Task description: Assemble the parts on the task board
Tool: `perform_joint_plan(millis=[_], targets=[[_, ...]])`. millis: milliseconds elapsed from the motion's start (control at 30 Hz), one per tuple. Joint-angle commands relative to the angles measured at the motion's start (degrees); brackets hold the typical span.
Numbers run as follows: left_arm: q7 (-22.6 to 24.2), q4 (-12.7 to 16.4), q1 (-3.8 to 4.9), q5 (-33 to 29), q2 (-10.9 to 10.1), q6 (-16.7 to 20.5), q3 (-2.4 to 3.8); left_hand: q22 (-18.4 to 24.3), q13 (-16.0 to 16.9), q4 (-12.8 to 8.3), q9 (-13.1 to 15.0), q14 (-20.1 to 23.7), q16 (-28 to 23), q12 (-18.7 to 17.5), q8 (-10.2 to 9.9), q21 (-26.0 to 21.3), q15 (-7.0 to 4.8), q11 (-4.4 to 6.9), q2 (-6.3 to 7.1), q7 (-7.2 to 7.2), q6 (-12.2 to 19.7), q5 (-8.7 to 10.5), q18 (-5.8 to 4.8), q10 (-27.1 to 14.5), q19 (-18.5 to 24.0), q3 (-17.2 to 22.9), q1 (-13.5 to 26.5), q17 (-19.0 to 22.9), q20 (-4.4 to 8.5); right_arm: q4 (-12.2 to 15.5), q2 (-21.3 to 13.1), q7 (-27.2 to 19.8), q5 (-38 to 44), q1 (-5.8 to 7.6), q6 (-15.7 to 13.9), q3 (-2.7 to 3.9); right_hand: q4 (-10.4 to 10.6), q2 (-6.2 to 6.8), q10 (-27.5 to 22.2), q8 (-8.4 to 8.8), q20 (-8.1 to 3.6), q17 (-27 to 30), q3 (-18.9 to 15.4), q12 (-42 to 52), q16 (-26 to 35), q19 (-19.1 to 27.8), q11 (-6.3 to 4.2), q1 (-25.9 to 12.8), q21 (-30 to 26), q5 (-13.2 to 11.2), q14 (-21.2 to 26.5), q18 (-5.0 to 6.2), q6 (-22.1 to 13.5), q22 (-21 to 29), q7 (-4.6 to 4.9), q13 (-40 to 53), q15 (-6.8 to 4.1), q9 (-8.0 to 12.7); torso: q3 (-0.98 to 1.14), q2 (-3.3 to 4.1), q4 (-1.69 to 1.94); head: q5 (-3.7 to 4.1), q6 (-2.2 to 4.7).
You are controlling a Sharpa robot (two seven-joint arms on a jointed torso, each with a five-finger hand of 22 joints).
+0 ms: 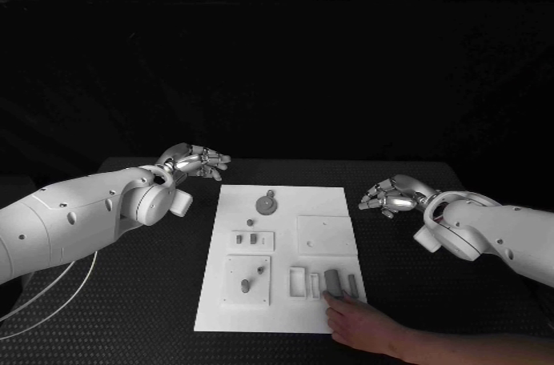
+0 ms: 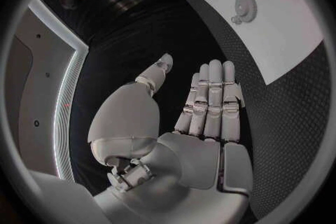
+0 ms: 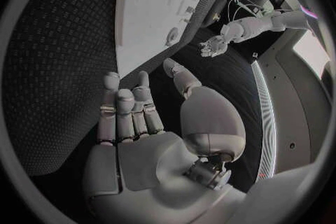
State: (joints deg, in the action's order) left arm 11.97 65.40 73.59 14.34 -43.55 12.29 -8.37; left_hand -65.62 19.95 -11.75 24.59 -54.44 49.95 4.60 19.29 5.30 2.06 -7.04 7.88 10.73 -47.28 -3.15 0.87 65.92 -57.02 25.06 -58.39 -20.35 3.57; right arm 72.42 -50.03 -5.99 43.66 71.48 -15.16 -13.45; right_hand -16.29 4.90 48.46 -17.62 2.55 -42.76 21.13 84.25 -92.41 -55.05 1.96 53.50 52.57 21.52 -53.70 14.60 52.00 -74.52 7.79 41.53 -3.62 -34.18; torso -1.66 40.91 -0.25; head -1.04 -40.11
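From my remote station I see the white task board point(image 1: 277, 261) lying in the middle of the black table point(image 1: 462, 301), running lengthwise away from the robot, with both hands parked off its sides and holding nothing. The left hand point(image 1: 194, 161) hovers just beyond the board's far left corner, clear of the plate; in the left wrist view its fingers point(image 2: 213, 101) lie straight and side by side, the thumb set apart, the palm bare. The right hand point(image 1: 391, 197) hangs just off the board's right edge, level with its upper half, fingers loosely curled in the head view and extended with an empty palm in the right wrist view point(image 3: 129, 117). On the board, a round gear-like part point(image 1: 268, 203) sits near the far end, between the two hands and touched by neither. Below it lie a small dark piece point(image 1: 250, 222), a pair of short pegs point(image 1: 246, 239) on a raised plate, and a longer peg point(image 1: 246, 284) on another plate at the near left. A bare square plate point(image 1: 324, 235) occupies the right side. At the near right corner a person's hand point(image 1: 363, 325) reaches in from the bottom edge, fingertips touching a dark block point(image 1: 334, 282) beside a row of upright slots, well apart from both robot hands.
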Motion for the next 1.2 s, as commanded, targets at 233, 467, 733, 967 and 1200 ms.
perform_joint_plan(millis=[233, 467, 733, 967, 1200], targets=[[0.71, 0.15, 0.05, -0.34, -0.02, -0.31, 0.03, -0.10, 0.06, -0.25, -0.01, 0.20, -0.34, 0.28, 0.33, -0.23, 0.34, 0.33, -0.39, -0.13, -0.28, 0.23, 0.08, 0.23, 0.02, -0.26, -0.12, -0.10, -0.31, 0.21, 0.02, -0.15, 0.35, -0.02, 0.73, 0.00, 0.11, 0.17, 0.45, -0.06, -0.04, -0.04, 0.02, 0.17, -0.39, -0.47, -0.11, -0.44, 0.39, 0.14, 0.06, 0.40, 0.13, -0.09, 0.25, 0.10, -0.36, -0.13, -0.01, 0.01, 0.00, 0.02, 0.05], [0.67, 0.16, 0.05, -0.34, -0.03, -0.32, 0.03, -0.11, 0.06, -0.26, -0.01, 0.21, -0.35, 0.28, 0.33, -0.24, 0.35, 0.33, -0.39, -0.13, -0.27, 0.23, 0.08, 0.22, 0.03, -0.27, -0.13, -0.12, -0.31, 0.26, 0.04, -0.08, 0.39, -0.02, 0.79, 0.00, 0.10, 0.20, 0.46, -0.08, -0.05, -0.03, 0.03, 0.17, -0.41, -0.47, -0.12, -0.49, 0.39, 0.14, 0.06, 0.40, 0.19, -0.10, 0.23, 0.12, -0.37, -0.16, 0.00, 0.00, -0.02, 0.05, 0.04], [0.67, 0.14, 0.05, -0.34, -0.05, -0.35, 0.03, -0.13, 0.06, -0.28, -0.02, 0.21, -0.37, 0.27, 0.33, -0.25, 0.35, 0.32, -0.39, -0.12, -0.27, 0.23, 0.08, 0.22, 0.03, -0.27, -0.14, -0.13, -0.31, 0.41, 0.06, 0.39, 0.95, -0.02, 0.82, 0.00, 0.07, 0.27, 0.47, -0.06, -0.07, -0.03, 0.03, 0.16, -0.42, -0.47, -0.13, -0.51, 0.39, 0.14, 0.06, 0.40, 0.18, -0.11, 0.23, 0.14, -0.38, -0.18, 0.01, 0.00, 0.00, 0.09, 0.04], [0.72, 0.15, 0.05, -0.34, -0.04, -0.35, 0.03, -0.14, 0.06, -0.30, -0.03, 0.21, -0.38, 0.27, 0.33, -0.26, 0.35, 0.32, -0.41, -0.12, -0.27, 0.22, 0.08, 0.21, 0.03, -0.26, -0.17, -0.15, -0.31, 2.08, -0.30, 3.35, 2.86, -0.02, 1.06, 0.00, 0.22, 0.59, 0.92, -0.03, -0.32, -0.21, 0.04, 0.54, -1.10, -1.11, -0.22, -0.97, 0.81, 0.13, -0.37, 0.40, 0.34, -0.31, 0.15, 0.55, -0.48, -0.38, -0.01, -0.02, -0.01, 0.11, 0.04], [0.70, 0.23, 0.05, -0.34, -0.08, -0.31, 0.03, -0.15, 0.06, -0.31, -0.03, 0.21, -0.39, 0.26, 0.33, -0.27, 0.35, 0.32, -0.42, -0.12, -0.27, 0.23, 0.08, 0.21, 0.03, -0.26, -0.17, -0.16, -0.32, 7.01, -1.09, 8.51, 4.08, -0.01, 2.13, 0.02, 0.99, 0.48, 3.68, -0.16, -1.91, -0.39, 0.72, 1.69, -2.76, -4.03, -0.90, -2.53, 2.29, 0.14, -3.03, 0.40, 1.68, -0.64, -0.49, 1.63, -1.19, -0.95, -0.01, -0.04, -0.02, 0.15, 0.12]])
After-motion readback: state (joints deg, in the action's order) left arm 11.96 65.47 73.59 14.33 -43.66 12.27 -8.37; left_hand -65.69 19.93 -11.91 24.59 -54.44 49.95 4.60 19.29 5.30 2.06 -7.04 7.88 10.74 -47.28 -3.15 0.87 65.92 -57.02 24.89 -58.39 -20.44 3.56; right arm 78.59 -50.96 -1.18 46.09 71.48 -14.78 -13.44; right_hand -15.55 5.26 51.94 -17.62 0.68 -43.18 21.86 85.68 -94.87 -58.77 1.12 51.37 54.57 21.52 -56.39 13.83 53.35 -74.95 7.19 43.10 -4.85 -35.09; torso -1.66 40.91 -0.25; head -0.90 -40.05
